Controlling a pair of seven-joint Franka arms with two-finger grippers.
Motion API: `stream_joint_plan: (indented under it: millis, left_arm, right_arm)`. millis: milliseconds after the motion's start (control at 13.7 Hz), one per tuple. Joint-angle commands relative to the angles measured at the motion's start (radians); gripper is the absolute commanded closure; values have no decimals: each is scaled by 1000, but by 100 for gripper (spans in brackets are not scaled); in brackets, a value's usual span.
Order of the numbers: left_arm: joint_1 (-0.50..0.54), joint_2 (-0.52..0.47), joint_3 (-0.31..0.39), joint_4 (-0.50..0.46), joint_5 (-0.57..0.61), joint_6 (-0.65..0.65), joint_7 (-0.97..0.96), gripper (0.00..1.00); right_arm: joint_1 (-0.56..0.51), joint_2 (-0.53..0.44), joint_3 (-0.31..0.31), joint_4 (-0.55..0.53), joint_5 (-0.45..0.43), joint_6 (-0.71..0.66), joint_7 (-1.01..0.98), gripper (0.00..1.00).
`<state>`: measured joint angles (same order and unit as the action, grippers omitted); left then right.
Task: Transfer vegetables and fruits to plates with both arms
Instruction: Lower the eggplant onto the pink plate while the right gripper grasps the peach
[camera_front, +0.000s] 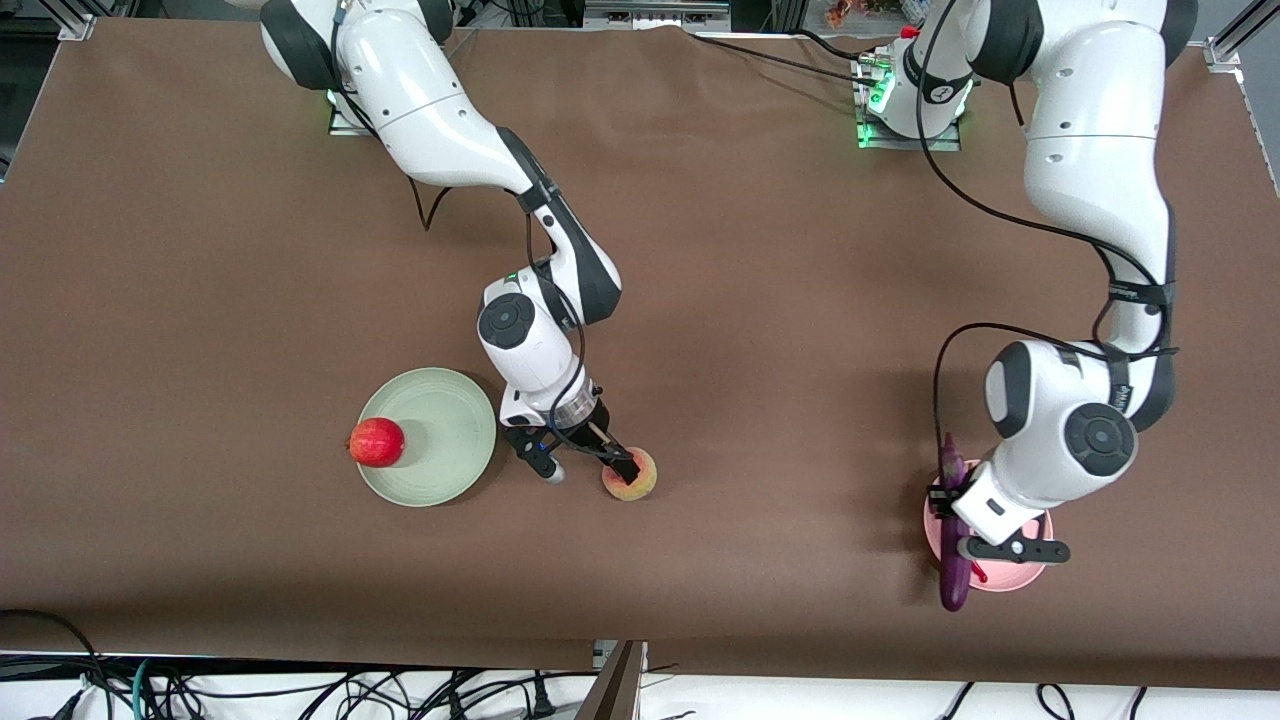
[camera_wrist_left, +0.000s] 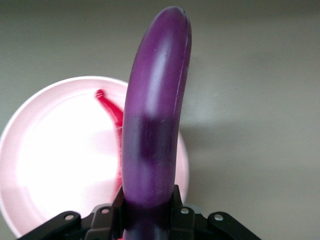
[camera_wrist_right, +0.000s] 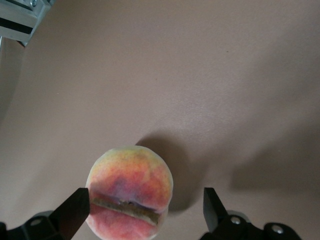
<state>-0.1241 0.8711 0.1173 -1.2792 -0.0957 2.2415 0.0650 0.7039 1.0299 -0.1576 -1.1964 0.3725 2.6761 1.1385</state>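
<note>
From the left wrist, chili (camera_wrist_left: 111, 112) on pink plate (camera_wrist_left: 45, 150) under eggplant (camera_wrist_left: 152, 125).

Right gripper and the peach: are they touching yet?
Apart. The right wrist view shows the right gripper open, a finger clear of the peach with bare table between; the other finger sits close beside it.

Brown table (camera_front: 200, 300) carries mint plate (camera_front: 440, 450), pink plate (camera_front: 1010, 578) and peach (camera_front: 630, 485)

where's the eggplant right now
The eggplant is clamped in the left gripper over the pink plate at the left arm's end of the table, with the red chili pepper lying on that plate beneath it.
</note>
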Motion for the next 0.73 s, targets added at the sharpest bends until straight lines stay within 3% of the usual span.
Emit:
stream_joint_plan:
  millis: [0, 439, 658]
  left_arm:
    - [61, -17, -15, -22, -7, -3, 108, 100]
    - [93, -6, -15, -26, -12, 0, 128, 100]
    - [95, 12, -15, -25, -12, 6, 127, 89]
  right_arm:
    - [0, 22, -5, 37, 11, -2, 12, 0]
    - [-1, 47, -7, 90, 8, 46, -6, 0]
    - [0, 82, -7, 98, 6, 87, -2, 0]
